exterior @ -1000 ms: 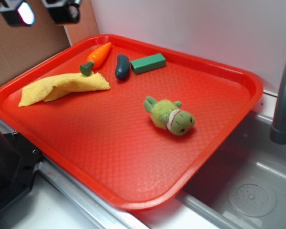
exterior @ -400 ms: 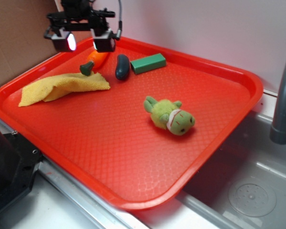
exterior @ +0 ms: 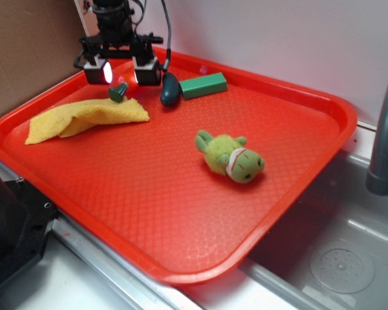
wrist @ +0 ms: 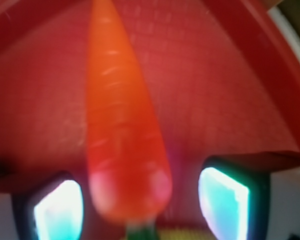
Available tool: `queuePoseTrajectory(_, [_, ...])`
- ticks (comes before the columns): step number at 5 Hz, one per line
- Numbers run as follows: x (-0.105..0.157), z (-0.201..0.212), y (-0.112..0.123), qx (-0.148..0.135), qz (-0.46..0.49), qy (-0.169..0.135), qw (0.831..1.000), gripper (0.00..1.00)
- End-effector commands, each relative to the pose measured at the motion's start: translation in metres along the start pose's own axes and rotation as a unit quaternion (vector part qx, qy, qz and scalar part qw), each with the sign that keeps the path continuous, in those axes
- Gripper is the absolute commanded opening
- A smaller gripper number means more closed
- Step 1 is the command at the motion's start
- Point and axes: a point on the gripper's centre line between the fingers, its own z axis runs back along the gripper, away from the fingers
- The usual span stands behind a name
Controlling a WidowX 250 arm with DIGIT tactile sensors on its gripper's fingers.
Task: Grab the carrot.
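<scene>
- The plush [exterior: 230, 157] is lying on the tray [exterior: 181, 213], well in front of the gripper [exterior: 122, 71] and off to its right in the exterior view.
- The cloth [exterior: 84, 117] is lying just in front of the gripper, reaching away to its left.
- The gripper is hanging low over the tray's far left part with its fingers [exterior: 147, 70] spread apart, pinching nothing.
- The carrot [wrist: 121, 120] is lying on the tray between the two fingers; in the wrist view its orange body is running away from the camera, a gap showing on each side.
- Its green stub [exterior: 118, 92] is poking out in front, just beside the cloth.
- The dark vegetable [exterior: 170, 90] is sitting just right of the gripper.
- The green block [exterior: 203, 85] is lying beyond that, further right.
</scene>
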Motion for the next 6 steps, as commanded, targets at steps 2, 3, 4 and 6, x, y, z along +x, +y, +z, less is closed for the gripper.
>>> queuePoseTrajectory(2, [0.015, 0.002, 0.008, -0.009, 0.006, -0.013, 1.000, 0.00])
queuePoseTrajectory(3, [0.007, 0.026, 0.009, 0.017, 0.016, -0.022, 0.999, 0.00])
queuePoseTrajectory(4, [-0.011, 0.067, 0.005, 0.038, 0.033, -0.043, 0.998, 0.00])
queuePoseTrajectory(6, [-0.074, 0.132, -0.015, -0.047, -0.067, -0.044, 0.996, 0.00])
